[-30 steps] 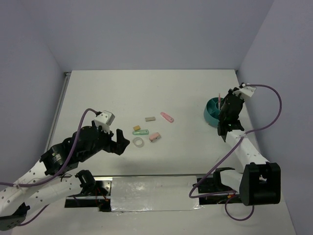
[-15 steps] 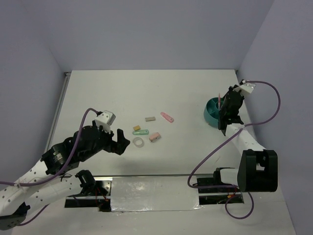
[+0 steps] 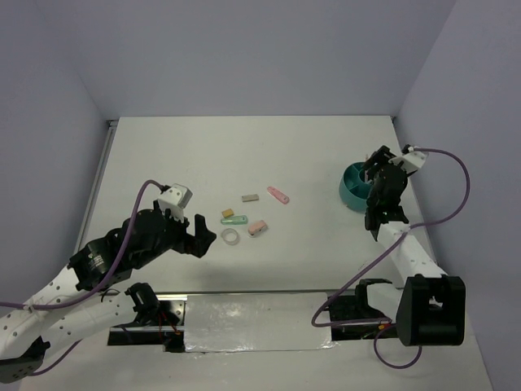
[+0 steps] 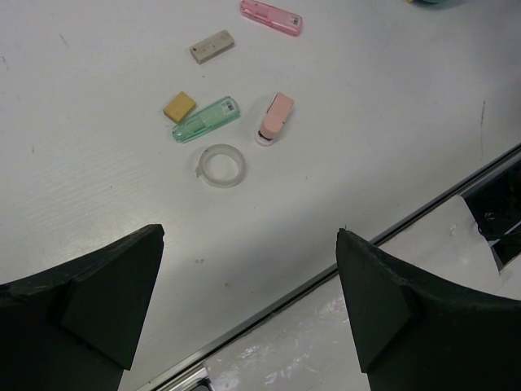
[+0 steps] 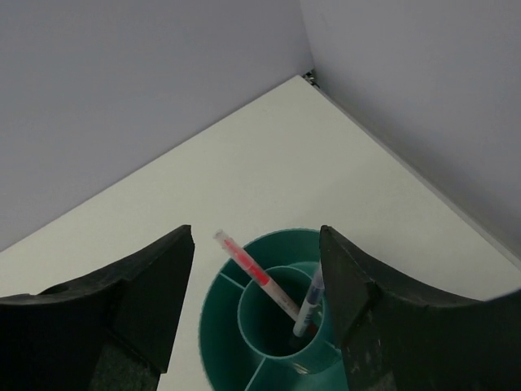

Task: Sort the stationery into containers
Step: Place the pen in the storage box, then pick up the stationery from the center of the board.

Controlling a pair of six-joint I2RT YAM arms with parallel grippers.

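Observation:
The teal container (image 3: 348, 186) stands at the right of the table. My right gripper (image 3: 377, 168) hangs open just above it. In the right wrist view the container (image 5: 213, 314) holds a pink pen (image 5: 252, 269) and a grey pen (image 5: 309, 305), both leaning in its central compartment, free between the open right gripper (image 5: 257, 231) fingers. Loose stationery lies mid-table: a clear tape ring (image 4: 238, 171), a green block (image 4: 207, 120), a tan block (image 4: 179, 107), a grey block (image 4: 212, 46), a long pink block (image 4: 271, 16) and a small pink block (image 4: 275, 119). My left gripper (image 4: 249, 235) is open and empty, left of the tape ring (image 3: 230, 237).
A metal strip (image 3: 260, 322) runs along the near table edge between the arm bases. Purple walls close in the back and both sides. The right arm's cable (image 3: 456, 191) loops beside the container.
The right gripper has opened and let go of the pink pen, which now rests in the container's central compartment. The left arm has not moved.

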